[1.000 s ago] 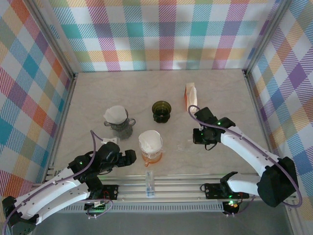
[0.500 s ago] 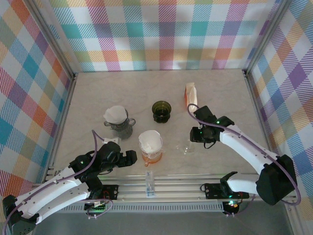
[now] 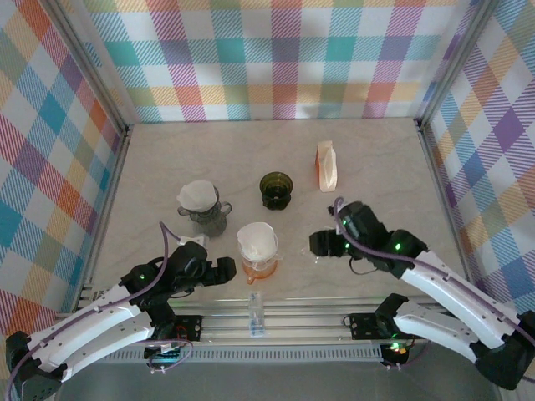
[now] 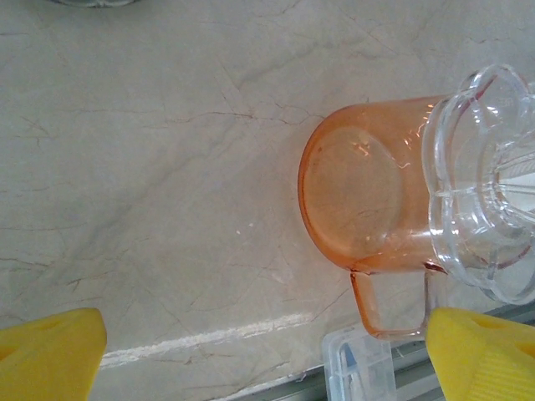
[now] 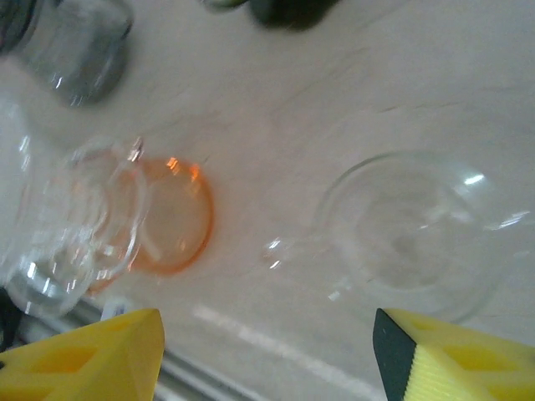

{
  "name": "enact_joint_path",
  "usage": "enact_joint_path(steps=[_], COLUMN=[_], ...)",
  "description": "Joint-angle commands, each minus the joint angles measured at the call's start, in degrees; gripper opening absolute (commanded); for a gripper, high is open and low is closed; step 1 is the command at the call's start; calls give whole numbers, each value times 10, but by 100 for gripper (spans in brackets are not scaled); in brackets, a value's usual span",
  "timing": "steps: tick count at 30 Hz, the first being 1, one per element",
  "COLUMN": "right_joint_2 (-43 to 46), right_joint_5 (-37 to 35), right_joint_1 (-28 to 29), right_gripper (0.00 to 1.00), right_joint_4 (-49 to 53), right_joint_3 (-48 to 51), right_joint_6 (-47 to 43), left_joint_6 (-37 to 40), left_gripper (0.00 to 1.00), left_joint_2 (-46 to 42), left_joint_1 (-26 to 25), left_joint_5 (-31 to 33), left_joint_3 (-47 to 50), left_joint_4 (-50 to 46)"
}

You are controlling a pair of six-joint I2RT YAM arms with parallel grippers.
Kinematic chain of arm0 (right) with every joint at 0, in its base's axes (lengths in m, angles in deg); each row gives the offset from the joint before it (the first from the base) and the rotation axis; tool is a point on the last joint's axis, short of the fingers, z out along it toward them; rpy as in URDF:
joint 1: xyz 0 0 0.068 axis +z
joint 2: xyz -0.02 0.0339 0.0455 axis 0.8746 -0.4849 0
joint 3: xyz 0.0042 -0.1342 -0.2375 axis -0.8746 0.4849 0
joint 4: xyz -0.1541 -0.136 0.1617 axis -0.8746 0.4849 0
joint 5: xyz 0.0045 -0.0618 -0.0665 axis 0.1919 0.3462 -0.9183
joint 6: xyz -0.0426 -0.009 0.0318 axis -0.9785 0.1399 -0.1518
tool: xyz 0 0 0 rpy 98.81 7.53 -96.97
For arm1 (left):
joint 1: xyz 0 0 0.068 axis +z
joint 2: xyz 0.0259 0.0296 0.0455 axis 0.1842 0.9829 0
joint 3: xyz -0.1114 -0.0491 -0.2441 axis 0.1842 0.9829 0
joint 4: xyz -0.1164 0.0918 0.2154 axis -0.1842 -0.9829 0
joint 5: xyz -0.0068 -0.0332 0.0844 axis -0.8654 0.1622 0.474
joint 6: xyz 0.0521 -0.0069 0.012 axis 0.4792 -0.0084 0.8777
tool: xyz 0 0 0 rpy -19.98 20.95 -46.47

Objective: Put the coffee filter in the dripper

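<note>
Two filters: I see the front filter (image 3: 257,240), white, seated in a clear dripper (image 4: 489,184) on top of the orange server (image 3: 260,267), at lower centre of the top view. The left filter (image 3: 198,194) sits the same way on the grey server (image 3: 206,219), left of centre.
Loose dripper (image 5: 410,230): clear glass, resting on the worktop (image 3: 384,167) just right of the orange server. In my right wrist view it fills the right half, with its small handle pointing towards the frame's left. I cannot tell which way up it lies.
Green dripper (image 3: 277,190): dark, standing by itself at the middle of the top view, apart from both servers.
Pack (image 3: 327,165): orange and white, lying right of the green dripper in the upper right part of the worktop.
Left fingers (image 4: 50,355): yellow, spread wide into the two bottom corners of my left wrist view and gripping nothing. The orange server's handle sits close beside the lower-right one.
Right fingers (image 5: 92,355): yellow, well apart at the bottom corners of the right wrist view and gripping nothing. The loose dripper lies just above them in frame, nearer the right-hand one.
</note>
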Motion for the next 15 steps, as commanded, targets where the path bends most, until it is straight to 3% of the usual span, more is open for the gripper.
enact_joint_path(steps=[1, 6, 15], right_joint_2=[5, -1, -85], right_joint_5=[-27, -57, -74], right_joint_1=[72, 151, 206], right_gripper=[69, 69, 67], right_joint_4=[-63, -157, -384], right_joint_3=[41, 119, 224], right_joint_6=[38, 59, 60], left_joint_6=[-2, -12, -48], left_gripper=[97, 91, 77], left_joint_2=[4, -6, -8], left_joint_1=[6, 6, 6], left_joint_5=[-18, -39, -70], left_joint_3=[17, 53, 122], left_joint_4=[28, 61, 171])
